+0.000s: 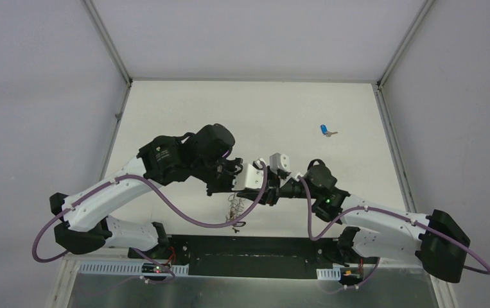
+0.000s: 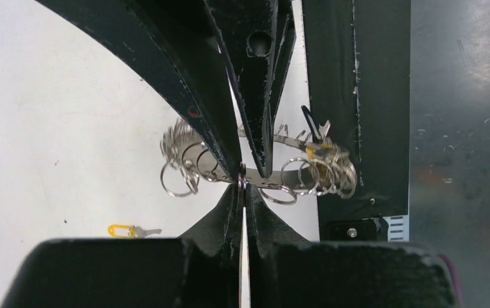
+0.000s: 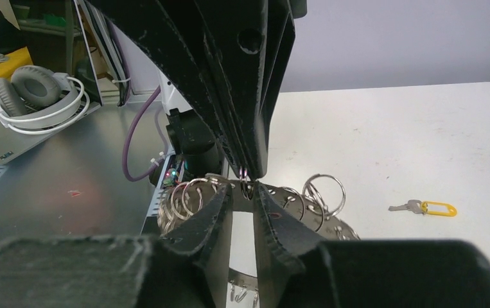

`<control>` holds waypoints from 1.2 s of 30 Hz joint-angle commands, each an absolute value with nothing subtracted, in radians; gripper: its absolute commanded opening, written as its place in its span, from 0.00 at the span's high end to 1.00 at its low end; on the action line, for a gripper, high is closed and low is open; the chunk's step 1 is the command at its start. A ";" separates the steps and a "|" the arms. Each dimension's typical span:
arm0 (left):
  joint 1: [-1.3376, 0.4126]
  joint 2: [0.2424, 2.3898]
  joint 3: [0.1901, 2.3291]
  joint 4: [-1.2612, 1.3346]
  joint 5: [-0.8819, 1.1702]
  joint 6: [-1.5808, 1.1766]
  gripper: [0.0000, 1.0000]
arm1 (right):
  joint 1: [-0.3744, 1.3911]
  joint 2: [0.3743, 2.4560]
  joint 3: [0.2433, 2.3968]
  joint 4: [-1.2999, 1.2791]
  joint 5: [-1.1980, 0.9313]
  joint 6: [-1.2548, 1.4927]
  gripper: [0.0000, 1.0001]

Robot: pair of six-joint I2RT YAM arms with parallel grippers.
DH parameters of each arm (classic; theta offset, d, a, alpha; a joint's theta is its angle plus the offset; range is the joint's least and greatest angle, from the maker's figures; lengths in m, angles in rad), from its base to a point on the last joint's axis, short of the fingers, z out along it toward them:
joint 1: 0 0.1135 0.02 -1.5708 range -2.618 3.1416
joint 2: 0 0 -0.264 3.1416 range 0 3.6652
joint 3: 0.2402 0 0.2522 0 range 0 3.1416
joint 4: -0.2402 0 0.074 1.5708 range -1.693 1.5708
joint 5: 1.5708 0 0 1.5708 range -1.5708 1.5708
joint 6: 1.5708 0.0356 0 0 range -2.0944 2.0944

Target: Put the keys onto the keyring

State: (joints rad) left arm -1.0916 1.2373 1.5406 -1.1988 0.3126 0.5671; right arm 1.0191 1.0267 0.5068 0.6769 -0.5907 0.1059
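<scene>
The keyring point(image 2: 306, 168), a metal band strung with many small split rings, hangs above the table between my two grippers. It also shows in the overhead view as keyring point(image 1: 234, 208) and from the right wrist as keyring point(image 3: 322, 196). My left gripper point(image 2: 243, 184) is shut on one small ring of it. My right gripper point(image 3: 248, 188) faces the left one, and its fingers stand a narrow gap apart on either side of that same small ring. A yellow-headed key point(image 2: 127, 230) lies flat on the table, seen also as the yellow-headed key point(image 3: 429, 208). A blue-headed key point(image 1: 326, 131) lies far off at the back right.
The black base plate point(image 2: 383, 96) and the metal front ledge point(image 2: 467, 128) lie just in front of the hanging ring. White headphones point(image 3: 35, 97) rest on a shelf off the table. Purple cables point(image 1: 184, 212) loop under both arms.
</scene>
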 commanded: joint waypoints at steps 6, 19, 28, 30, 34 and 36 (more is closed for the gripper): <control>-1.090 1.226 1.571 -1.150 0.365 0.542 1.00 | 1.023 1.034 0.563 0.749 -0.607 0.117 0.98; -1.089 1.018 1.364 -0.936 0.276 0.369 0.63 | 1.023 0.997 0.534 0.744 -0.610 0.108 1.00; -1.088 0.690 1.024 -0.562 0.272 0.184 0.59 | 1.023 0.958 0.523 0.730 -0.630 0.102 1.00; -1.088 0.660 0.981 -0.497 0.256 0.148 0.60 | 1.023 0.955 0.520 0.729 -0.635 0.102 1.00; -1.088 0.651 0.918 -0.395 0.272 0.088 0.62 | 1.023 0.948 0.517 0.727 -0.635 0.103 1.00; -1.088 0.660 0.900 -0.352 0.290 0.074 0.65 | 1.023 0.945 0.517 0.722 -0.634 0.104 1.00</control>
